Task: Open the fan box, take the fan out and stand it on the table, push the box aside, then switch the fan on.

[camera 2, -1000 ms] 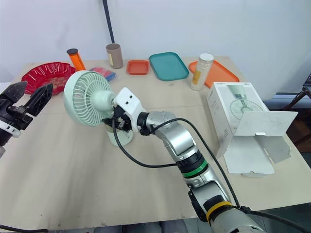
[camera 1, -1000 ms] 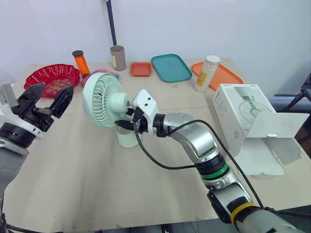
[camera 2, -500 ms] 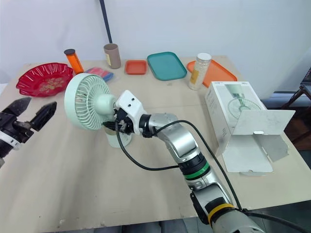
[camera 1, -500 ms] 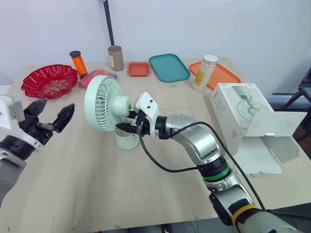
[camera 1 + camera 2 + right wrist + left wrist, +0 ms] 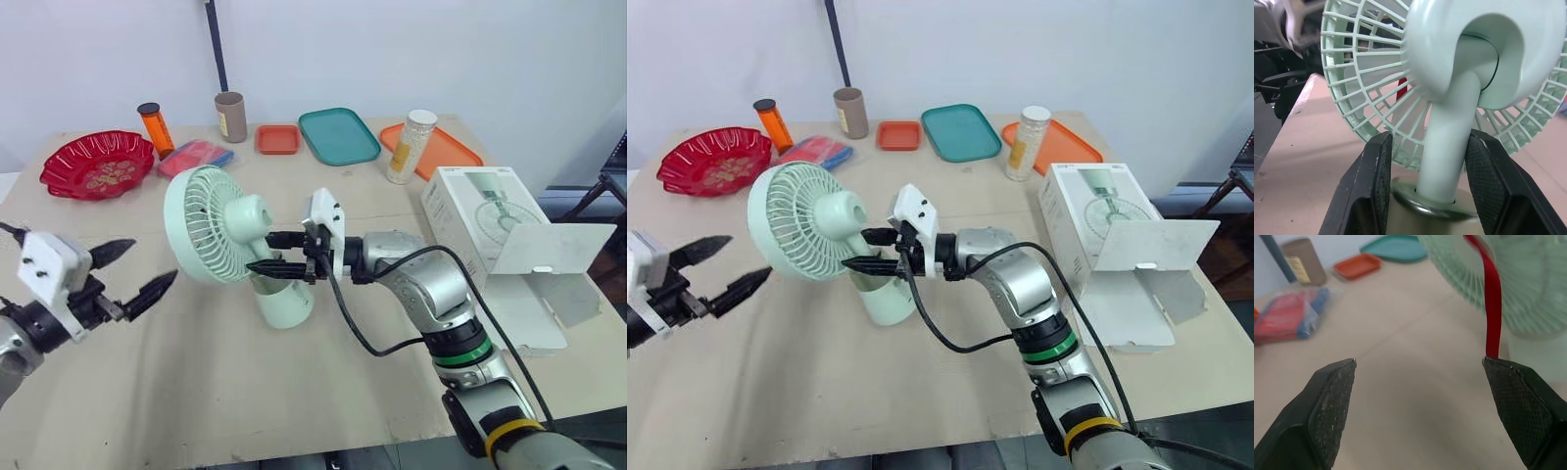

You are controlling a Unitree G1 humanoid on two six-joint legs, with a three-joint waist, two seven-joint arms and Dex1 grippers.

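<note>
We have the white card box (image 5: 470,220) open and well clear behind the right jaws, the mint plastic fan (image 5: 211,235), round ribbed grille, held tilted over the bench (image 5: 196,392) with its smooth neck between those slightly parted jaws, left jaws wide, empty, facing the grille; only standing the fan down and switch-on remain, we reckon.

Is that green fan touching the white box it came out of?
Apart. The left eye view shows the fan held tilted over mid-table and the box lying toward the right edge, with bare table between them.
</note>
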